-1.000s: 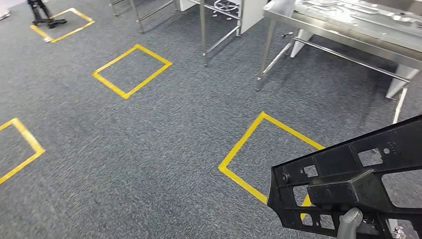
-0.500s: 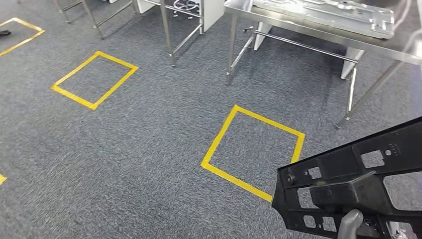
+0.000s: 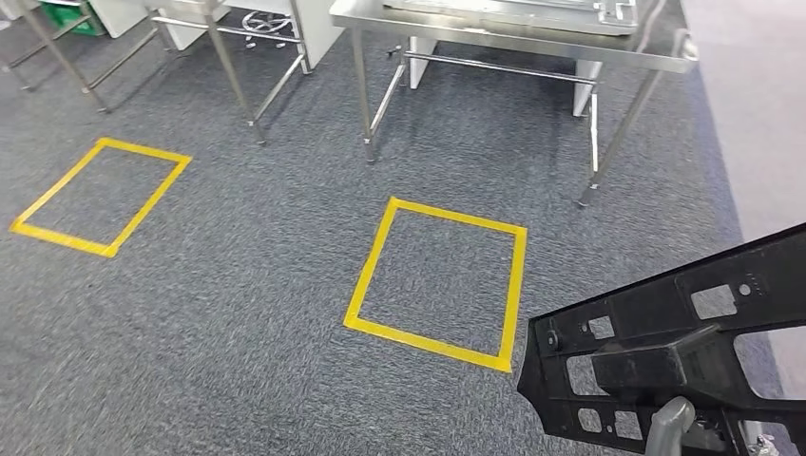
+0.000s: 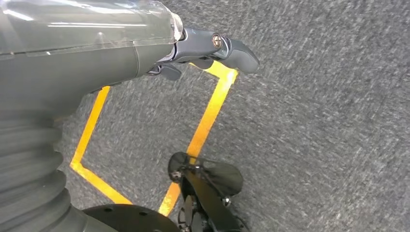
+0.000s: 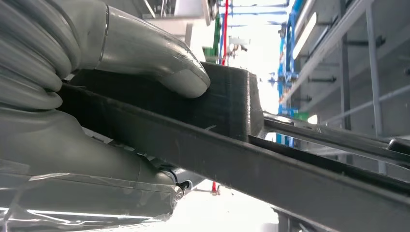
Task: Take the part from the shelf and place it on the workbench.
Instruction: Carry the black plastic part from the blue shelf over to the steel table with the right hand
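Grey carpet (image 3: 238,313) leads to the table (image 3: 513,33), top of frame; right hand (image 5: 96,92) fingers clamped on part (image 3: 665,351), left hand (image 4: 145,53) fingers apart. I'd keep it level.

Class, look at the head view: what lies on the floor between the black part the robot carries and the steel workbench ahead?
In the head view, between the black part and the steel workbench lies grey carpet with a yellow tape square.

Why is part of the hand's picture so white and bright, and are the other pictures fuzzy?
Right wrist view: strong light behind washes the background out to white, leaving the black part and right hand dim. Left wrist view: the carpet looks streaked and blurry beyond the left hand. Head view: evenly lit, the yellow tape square fairly crisp.
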